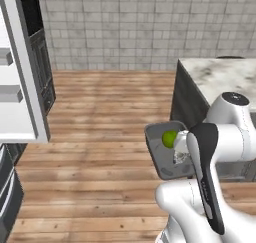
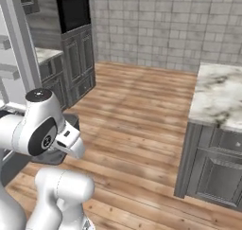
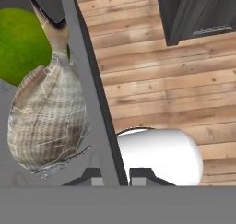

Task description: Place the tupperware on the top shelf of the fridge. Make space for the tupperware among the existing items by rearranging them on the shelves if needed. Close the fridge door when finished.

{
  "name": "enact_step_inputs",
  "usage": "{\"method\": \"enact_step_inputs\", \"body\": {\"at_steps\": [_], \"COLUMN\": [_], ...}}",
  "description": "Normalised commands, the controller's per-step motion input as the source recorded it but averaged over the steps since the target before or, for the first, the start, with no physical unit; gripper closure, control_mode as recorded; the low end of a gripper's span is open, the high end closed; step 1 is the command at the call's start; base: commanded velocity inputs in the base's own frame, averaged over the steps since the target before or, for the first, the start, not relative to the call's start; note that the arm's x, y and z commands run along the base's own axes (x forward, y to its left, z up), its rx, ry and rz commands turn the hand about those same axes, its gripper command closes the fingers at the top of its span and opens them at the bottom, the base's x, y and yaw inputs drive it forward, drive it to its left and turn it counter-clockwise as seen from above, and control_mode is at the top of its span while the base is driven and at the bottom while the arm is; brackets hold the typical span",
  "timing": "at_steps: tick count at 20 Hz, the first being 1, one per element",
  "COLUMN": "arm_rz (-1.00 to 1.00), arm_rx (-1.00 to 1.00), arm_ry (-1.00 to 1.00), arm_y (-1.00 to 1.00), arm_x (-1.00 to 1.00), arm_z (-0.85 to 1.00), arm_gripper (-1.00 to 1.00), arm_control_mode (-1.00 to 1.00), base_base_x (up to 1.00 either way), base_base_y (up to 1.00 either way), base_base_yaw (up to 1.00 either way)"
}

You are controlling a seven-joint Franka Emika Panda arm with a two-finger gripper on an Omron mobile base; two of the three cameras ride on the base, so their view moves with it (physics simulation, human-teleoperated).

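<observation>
In the left base view the tupperware (image 1: 167, 149) hangs above the wooden floor (image 1: 100, 137), tilted so that its open top faces the camera, with the green ball (image 1: 169, 138) near its upper edge and a greyish fish just below it. The white arm (image 1: 225, 137) rises from the lower right and meets the box at its right side; the gripper (image 1: 184, 146) sits at that rim, its fingers hidden behind the hand. At the left edge stands the open fridge door (image 1: 22, 67), pale on its inner face, with two short grey door bins (image 1: 11, 93) one above the other. A marble-topped counter (image 1: 220, 77) on dark cabinets stands to the right, before a grey tiled wall (image 1: 125, 27). In the right base view the arm (image 2: 38, 125) fills the lower left, and a dark grey corner of the tupperware (image 2: 71, 122) shows behind the hand, over the floor (image 2: 142, 110). The fridge door's edge (image 2: 19, 44) runs up the left side, dark cabinets with a black oven (image 2: 73, 13) stand beyond it, and the marble counter (image 2: 220, 96) is at the right. In the hand view the box's grey wall (image 3: 85, 80) runs up between the two dark fingertips (image 3: 143, 174), which are closed narrowly on it; the green ball (image 3: 20, 45) and the grey-brown fish lie inside to the wall's left, touching each other, with floorboards (image 3: 161, 80) to its right.
</observation>
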Motion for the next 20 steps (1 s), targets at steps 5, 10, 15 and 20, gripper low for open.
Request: {"method": "enact_step_inputs", "body": {"at_steps": [5, 10, 15, 20], "arm_rz": [0.0, 0.0, 0.0, 0.0], "arm_rx": [0.0, 0.0, 0.0, 0.0], "arm_ry": [0.0, 0.0, 0.0, 0.0], "arm_y": [0.0, 0.0, 0.0, 0.0], "arm_x": [0.0, 0.0, 0.0, 0.0], "arm_z": [0.0, 0.0, 0.0, 0.0], "arm_gripper": [1.0, 1.0, 1.0, 1.0], "arm_control_mode": [1.0, 1.0, 1.0, 1.0], "base_base_x": [0.0, 0.0, 0.0, 0.0], "base_base_y": [-0.28, -0.13, -0.02, 0.0], "base_base_yaw": [0.26, 0.2, 0.13, 0.0]}}
